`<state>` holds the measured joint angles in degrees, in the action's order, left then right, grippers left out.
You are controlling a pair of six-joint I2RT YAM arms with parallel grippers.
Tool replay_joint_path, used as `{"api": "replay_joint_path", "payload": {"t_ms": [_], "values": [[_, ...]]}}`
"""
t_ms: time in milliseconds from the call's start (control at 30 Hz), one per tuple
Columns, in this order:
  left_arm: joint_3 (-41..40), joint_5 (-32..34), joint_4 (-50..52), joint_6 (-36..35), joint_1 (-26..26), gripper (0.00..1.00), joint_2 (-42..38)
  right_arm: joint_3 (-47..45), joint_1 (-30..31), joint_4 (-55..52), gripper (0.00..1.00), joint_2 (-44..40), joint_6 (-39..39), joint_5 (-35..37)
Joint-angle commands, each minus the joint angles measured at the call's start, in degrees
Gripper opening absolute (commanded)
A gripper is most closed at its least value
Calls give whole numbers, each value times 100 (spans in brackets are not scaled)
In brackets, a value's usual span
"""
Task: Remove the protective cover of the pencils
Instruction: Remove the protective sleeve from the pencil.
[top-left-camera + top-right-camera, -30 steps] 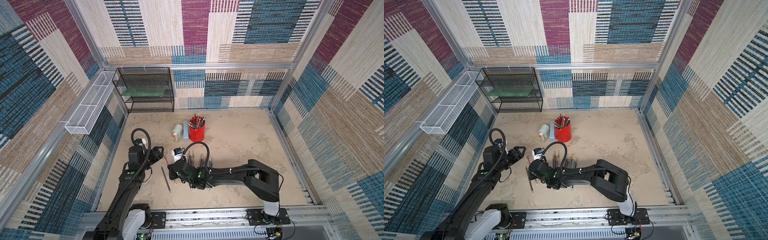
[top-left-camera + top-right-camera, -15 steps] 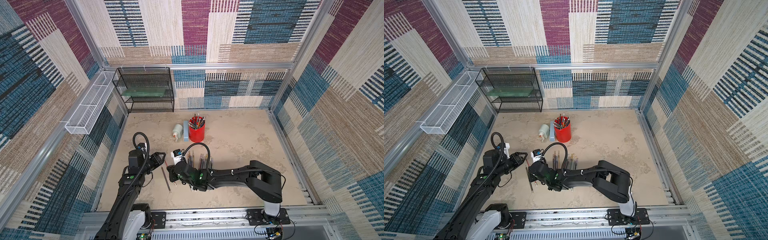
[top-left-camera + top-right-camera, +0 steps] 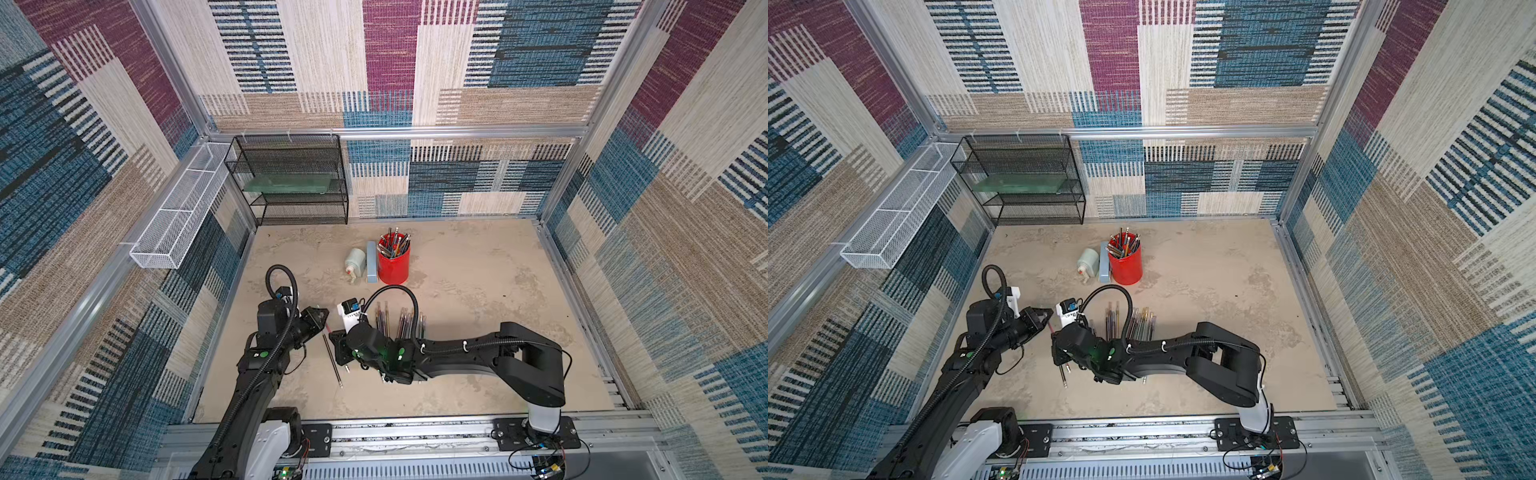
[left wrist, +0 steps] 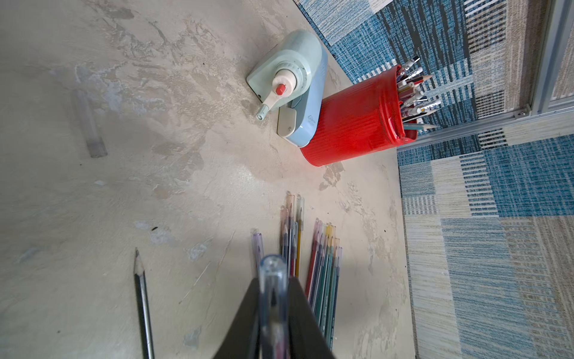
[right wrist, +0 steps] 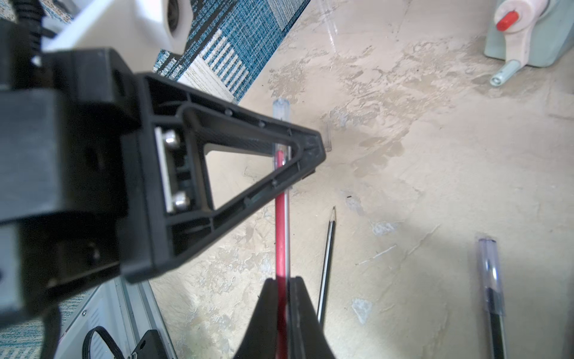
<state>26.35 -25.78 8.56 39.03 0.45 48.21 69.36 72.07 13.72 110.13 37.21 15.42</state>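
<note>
Sharpener [image 3: 355, 261] L of cup [image 3: 393, 271]; pencils [image 3: 402, 324] in front.

A robotics lab cell: aluminium framing [image 3: 399, 132] and patchwork wall panels [image 3: 540, 54] box in a bench [image 3: 478, 266], left arm [image 3: 253, 386] and right arm [image 3: 457, 357] mounted on the bottom-edge rail [image 3: 415, 434].

Bright red pencil [image 5: 280, 223] glowing through clear cover [image 5: 281, 107]. Both black: left gripper [image 5: 306, 152], right gripper [image 5: 285, 281]. Next, bare pencil [image 5: 326, 264], dark with thin white stripe. Over to pencil row [image 4: 323, 273]: red, teal, yellow, blue under tinted see-through caps. Ribbed cup [image 4: 351, 124] vivid red. Beside it sharpener [image 4: 292, 68] pale mint and light blue, cream crank, red knob. Mottled beige surface [image 4: 93, 202]. Striped patchwork walls [image 3: 390, 62]: blue, maroon, cream, tan.
</note>
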Motion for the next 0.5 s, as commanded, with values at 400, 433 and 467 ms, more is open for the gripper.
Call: {"api": "replay_joint_path", "payload": {"t_ms": [400, 433, 467], "values": [[28, 109, -56, -44, 0, 1, 340, -152, 108, 209, 0, -91, -144, 3], [20, 130, -51, -38, -1, 0, 335, -195, 114, 227, 0, -112, -139, 13], [13, 164, -56, -31, -1, 0, 341, -247, 120, 262, 0, -142, -133, 39]]}}
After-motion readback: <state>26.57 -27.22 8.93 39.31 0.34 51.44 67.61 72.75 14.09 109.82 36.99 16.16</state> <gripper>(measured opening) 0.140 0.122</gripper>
